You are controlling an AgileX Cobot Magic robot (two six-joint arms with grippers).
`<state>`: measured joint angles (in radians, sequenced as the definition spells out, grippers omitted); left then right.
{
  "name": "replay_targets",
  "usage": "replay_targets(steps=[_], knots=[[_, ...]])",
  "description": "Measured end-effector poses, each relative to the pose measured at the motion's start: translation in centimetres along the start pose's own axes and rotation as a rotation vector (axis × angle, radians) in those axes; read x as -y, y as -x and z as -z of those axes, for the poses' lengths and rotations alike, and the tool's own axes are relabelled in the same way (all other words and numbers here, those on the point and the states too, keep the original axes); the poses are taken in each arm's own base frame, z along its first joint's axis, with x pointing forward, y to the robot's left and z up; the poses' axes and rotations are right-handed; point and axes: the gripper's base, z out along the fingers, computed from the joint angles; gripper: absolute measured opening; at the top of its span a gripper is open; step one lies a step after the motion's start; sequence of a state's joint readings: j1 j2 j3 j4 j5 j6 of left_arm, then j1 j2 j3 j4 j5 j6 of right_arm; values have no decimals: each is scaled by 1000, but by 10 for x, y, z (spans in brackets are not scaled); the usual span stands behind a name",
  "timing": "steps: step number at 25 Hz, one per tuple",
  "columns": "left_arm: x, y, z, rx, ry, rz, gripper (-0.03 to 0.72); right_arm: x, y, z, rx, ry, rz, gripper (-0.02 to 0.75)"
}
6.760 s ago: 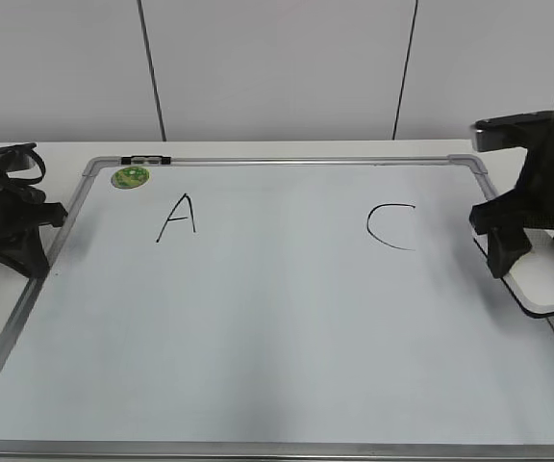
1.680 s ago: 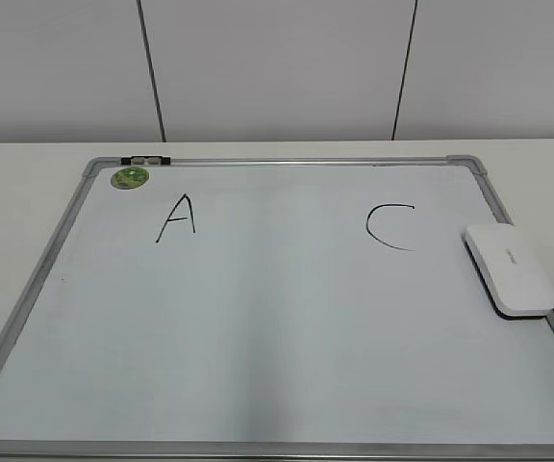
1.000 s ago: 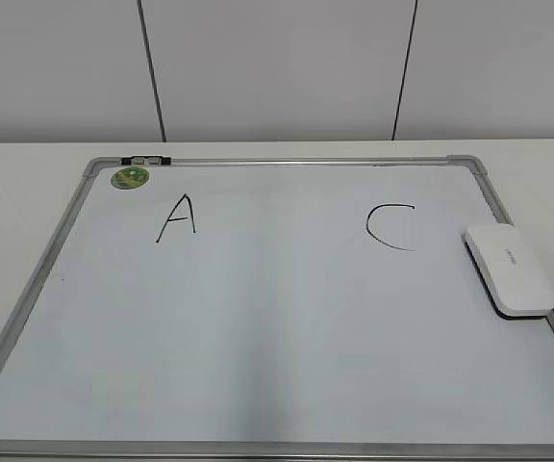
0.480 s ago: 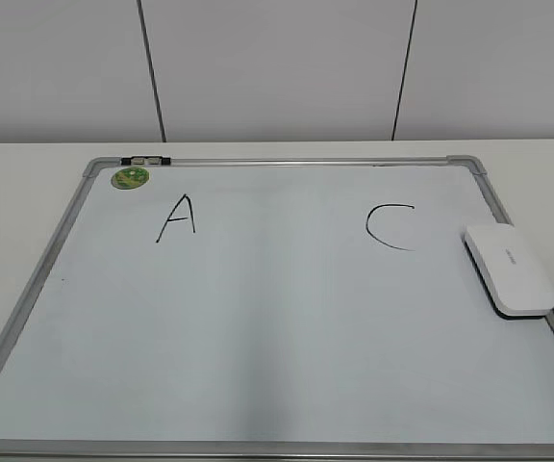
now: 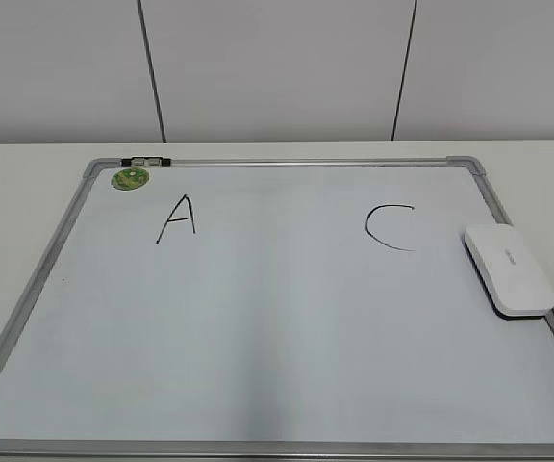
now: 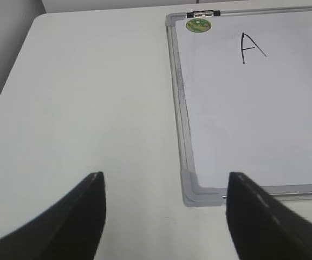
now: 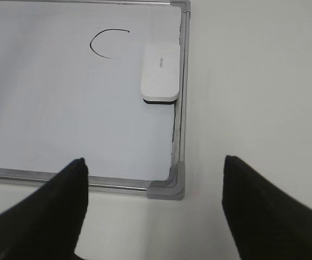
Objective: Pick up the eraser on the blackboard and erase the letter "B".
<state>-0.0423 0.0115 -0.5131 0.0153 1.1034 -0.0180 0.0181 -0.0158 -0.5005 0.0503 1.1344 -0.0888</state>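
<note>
Eraser (image 5: 510, 269) lies flat at the blackboard's (image 5: 258, 327) right edge, frame right, long axis along the frame rail, beside "C" (image 5: 390, 227) | my left gripper (image 6: 164, 216) spread | my right gripper (image 7: 153, 208) spread, both empty

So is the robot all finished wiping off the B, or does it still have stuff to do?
Looks finished. The blackboard shows only the letter A and the letter C, with a clean gap between them and no B. The eraser lies flat by the right frame, with nothing gripping it. The left gripper and right gripper hang open and empty off the board. Nothing seems left to do.
</note>
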Motion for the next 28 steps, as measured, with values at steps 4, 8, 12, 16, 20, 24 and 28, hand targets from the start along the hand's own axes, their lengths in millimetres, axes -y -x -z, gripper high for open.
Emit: replay_targets(steps=[4,8,12,16,20,24,28], knots=[[0,0,0,0,0,0,508,0,0,0,0,-2,0,591],[0,0,0,-2,0,0,508,0,-1,0,0,-2,0,591],[0,0,0,-2,0,0,508,0,-1,0,0,-2,0,591],[0,0,0,-2,0,0,508,0,-1,0,0,-2,0,591],[0,0,0,-2,0,0,508,0,-1,0,0,-2,0,591],[0,0,0,-2,0,0,508,0,-1,0,0,-2,0,591],[0,0,0,-2,0,0,506,0,-1,0,0,-2,0,591]])
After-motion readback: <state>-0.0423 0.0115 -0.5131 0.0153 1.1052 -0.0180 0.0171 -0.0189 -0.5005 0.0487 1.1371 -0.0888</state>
